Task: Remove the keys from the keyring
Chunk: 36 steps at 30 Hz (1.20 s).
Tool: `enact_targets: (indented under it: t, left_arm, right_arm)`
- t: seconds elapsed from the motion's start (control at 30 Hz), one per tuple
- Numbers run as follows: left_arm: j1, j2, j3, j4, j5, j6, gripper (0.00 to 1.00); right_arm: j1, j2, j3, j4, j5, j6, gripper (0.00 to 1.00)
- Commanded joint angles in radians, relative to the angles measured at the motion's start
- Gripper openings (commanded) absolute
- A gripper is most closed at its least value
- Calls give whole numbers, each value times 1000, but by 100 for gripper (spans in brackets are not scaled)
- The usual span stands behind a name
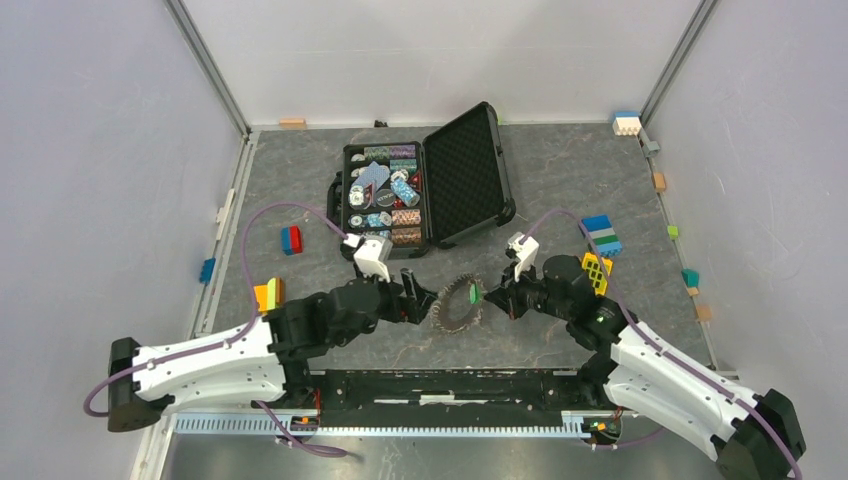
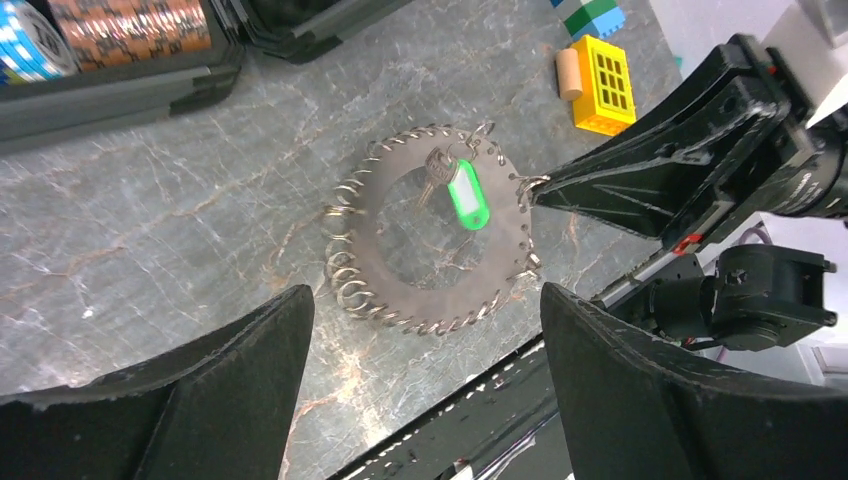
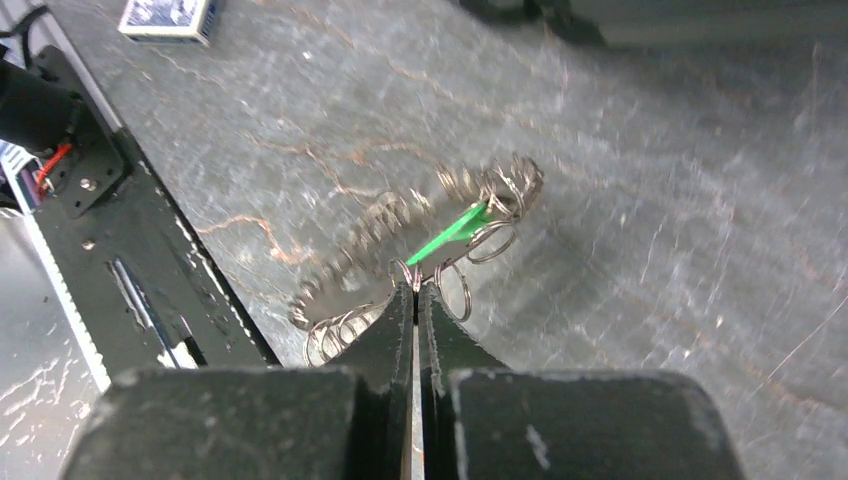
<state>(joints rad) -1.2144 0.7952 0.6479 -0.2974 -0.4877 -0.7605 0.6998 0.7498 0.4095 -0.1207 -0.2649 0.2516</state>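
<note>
The keyring [image 2: 430, 290], a flat grey hoop rimmed with several small silver loops, sits between my two grippers and looks toothed in the top view [image 1: 458, 303]. One small silver key [image 2: 435, 172] with a bright green tag [image 2: 467, 195] lies across its middle. My right gripper [image 3: 413, 288] is shut, its tips pinching a loop on the hoop's right edge; it also shows in the left wrist view [image 2: 530, 187]. My left gripper [image 2: 425, 295] stands wide open just left of the hoop, touching nothing.
An open black case [image 1: 470, 170] full of poker chips stands behind the hoop. A yellow block [image 2: 603, 85] and a blue-green block [image 1: 601, 235] lie to the right, a red-blue block [image 1: 291, 239] and an orange one [image 1: 268, 294] to the left. The black base rail [image 1: 450, 385] runs along the near edge.
</note>
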Motion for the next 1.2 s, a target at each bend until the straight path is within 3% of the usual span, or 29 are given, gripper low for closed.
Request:
enact_targets:
  t: [0.0,0.27,0.4,1.17]
  left_arm:
    - [-6,-72,-2,-33,-42,107,90]
    - [-6,-153,-39,15,6,164,90]
    - [-5,-165,-74,62,42,155,85]
    - [-5,-214,-300,93,57,10,82]
  right_arm:
    - [13,6,124,-14,-42,-93,0]
    - [64,-11,144,53,-103,-140,0]
    - [111,-14,148,77,-132,-190,0]
    - [261,53,-26,347,-216,-235,0]
